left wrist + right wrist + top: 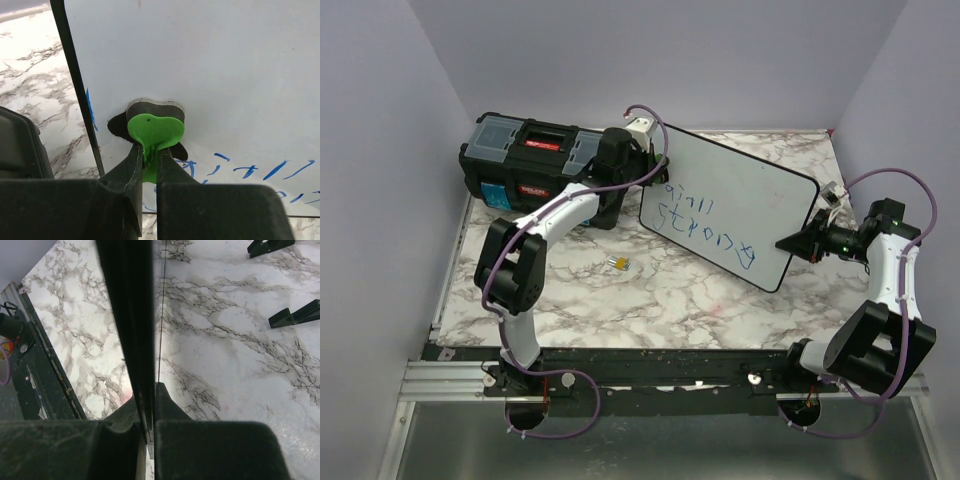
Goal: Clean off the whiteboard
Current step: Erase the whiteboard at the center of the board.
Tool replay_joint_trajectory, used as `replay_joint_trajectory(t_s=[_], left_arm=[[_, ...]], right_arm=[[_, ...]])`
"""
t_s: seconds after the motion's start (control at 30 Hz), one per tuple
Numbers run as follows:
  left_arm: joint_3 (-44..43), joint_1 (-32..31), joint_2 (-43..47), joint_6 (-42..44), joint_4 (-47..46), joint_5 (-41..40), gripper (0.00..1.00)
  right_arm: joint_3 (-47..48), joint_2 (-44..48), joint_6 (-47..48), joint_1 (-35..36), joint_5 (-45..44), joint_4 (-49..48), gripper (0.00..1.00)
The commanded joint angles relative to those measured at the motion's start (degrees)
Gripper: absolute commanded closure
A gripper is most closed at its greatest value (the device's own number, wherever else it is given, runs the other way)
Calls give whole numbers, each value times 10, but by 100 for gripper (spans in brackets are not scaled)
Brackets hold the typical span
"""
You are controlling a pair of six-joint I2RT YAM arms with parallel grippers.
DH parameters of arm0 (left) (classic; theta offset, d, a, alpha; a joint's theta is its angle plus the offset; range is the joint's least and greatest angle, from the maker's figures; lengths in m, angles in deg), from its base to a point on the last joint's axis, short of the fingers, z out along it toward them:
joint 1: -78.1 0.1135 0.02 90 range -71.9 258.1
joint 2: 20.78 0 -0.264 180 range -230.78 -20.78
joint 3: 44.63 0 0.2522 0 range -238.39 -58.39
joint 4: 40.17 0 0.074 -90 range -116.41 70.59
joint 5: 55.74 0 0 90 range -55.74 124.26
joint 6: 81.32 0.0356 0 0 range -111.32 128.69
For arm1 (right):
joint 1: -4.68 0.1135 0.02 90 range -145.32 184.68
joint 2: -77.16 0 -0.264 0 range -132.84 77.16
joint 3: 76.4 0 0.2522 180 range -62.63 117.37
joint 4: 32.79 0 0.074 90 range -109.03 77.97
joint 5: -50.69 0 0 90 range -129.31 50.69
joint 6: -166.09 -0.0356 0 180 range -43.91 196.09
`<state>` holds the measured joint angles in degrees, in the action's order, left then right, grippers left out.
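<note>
- The black toolbox (pixel 535 160) sits just left of the whiteboard (pixel 740 190), off its face, so it looks out of the wiping path.
- The left gripper (pixel 149 150), at the whiteboard's upper-left corner, is pinched tight on the green tab of an eraser (pixel 155 125). The dark pad lies flat on the white face just inside the black rim. I judge this a starting spot above the writing.
- A small yellow item (pixel 618 263) lies on the marble table (pixel 650 310) below the whiteboard's left end, apart from it and too small to name.
- The whiteboard is held up askew over the middle and right of the table, tilted, its face toward my side. Blue lettering (pixel 705 225) crosses its lower half, unerased.
- The right gripper (pixel 147 397), at the whiteboard's right end, has its jaws closed on the rim, seen edge-on. It is probably bracing the board against the eraser's push.
- Hard to tell:
  - From above, the left arm covers the eraser.
  - Whether the two black wedges (pixel 295 315) beyond the whiteboard are its feet.
  - What the lettering says.
</note>
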<state>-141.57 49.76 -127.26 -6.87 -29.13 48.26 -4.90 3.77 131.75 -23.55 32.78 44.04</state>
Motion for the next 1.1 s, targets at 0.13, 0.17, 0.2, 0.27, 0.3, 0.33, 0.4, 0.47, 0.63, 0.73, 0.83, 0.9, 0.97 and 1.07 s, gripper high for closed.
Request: replay_joint_trajectory(t_s=[0.13, 0.17, 0.2, 0.27, 0.3, 0.33, 0.4, 0.47, 0.63, 0.73, 0.83, 0.9, 0.97, 1.07], left_arm=[[58, -24, -26, -14, -19, 20, 100], [71, -29, -26, -16, -25, 19, 100], [82, -33, -25, -18, -29, 17, 100], [106, -41, -23, -19, -39, 12, 100], [112, -42, -22, -20, -40, 10, 100], [118, -43, -21, -21, -43, 8, 100], [120, -43, -17, -19, -42, 5, 100], [106, -42, -12, -12, -32, 2, 100], [48, -41, -2, 3, 2, -3, 100], [23, -41, 2, 5, 12, -3, 100], [10, -40, -2, 1, 16, 1, 100], [5, -44, -10, -2, 18, 5, 100], [9, -49, -17, -2, 17, 3, 100], [32, -58, -25, -7, 8, 4, 100]], right_arm=[[-5, 6, 19, 7, 15, 14, 99], [-5, 7, 20, 7, 16, 15, 99], [-5, 6, 21, 7, 16, 16, 99], [-5, 5, 21, 7, 16, 16, 99], [-5, 6, 22, 7, 17, 16, 99], [-4, 4, 23, 7, 17, 17, 99], [-4, 4, 24, 7, 17, 19, 99], [-4, 4, 25, 7, 17, 20, 99], [-4, 4, 25, 7, 18, 20, 99], [-5, 6, 25, 7, 17, 20, 99], [-4, 6, 25, 7, 18, 20, 99], [-4, 6, 26, 7, 18, 21, 99], [-4, 5, 27, 7, 18, 21, 99], [-5, 6, 26, 7, 17, 21, 99]])
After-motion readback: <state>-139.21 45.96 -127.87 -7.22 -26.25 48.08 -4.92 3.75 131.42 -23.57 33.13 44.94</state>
